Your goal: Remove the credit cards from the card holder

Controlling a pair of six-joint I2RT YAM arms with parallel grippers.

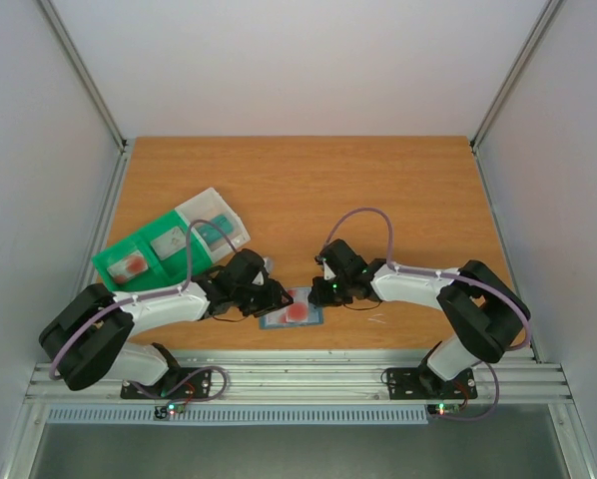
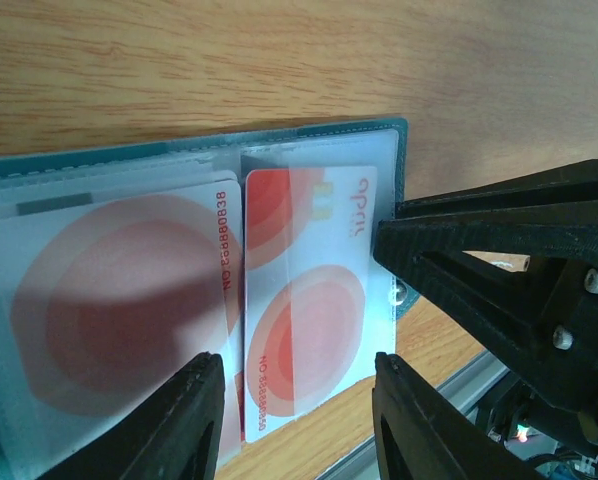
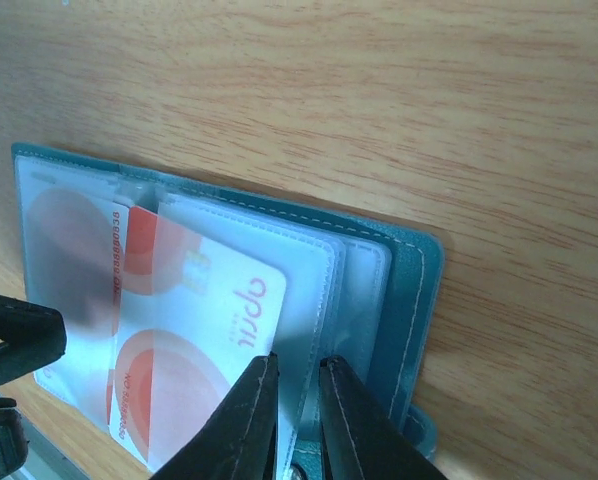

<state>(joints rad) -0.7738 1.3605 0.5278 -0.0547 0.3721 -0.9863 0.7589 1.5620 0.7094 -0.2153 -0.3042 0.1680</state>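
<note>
Left wrist view: the card holder lies open and flat on the table.
Cards: a white card with red rounds sits under the clear sleeve on the holder's clasp side. A second card lies in the sleeve on the other leaf.
Left gripper: its fingers stand apart, one on each side of the first card's near end. Whether they touch it cannot be told.
Right gripper: its fingers are almost together on the sleeve edge next to the clasp, and this looks like a pinch.
Handling: the cards are probably light, thin, stiff and slick. The sleeves are soft and floppy, and the holder is light enough to slide or lift with a card.
Where to hold: likely the card's bare end, by its long edges, with the holder held at its sleeve edge.
</note>
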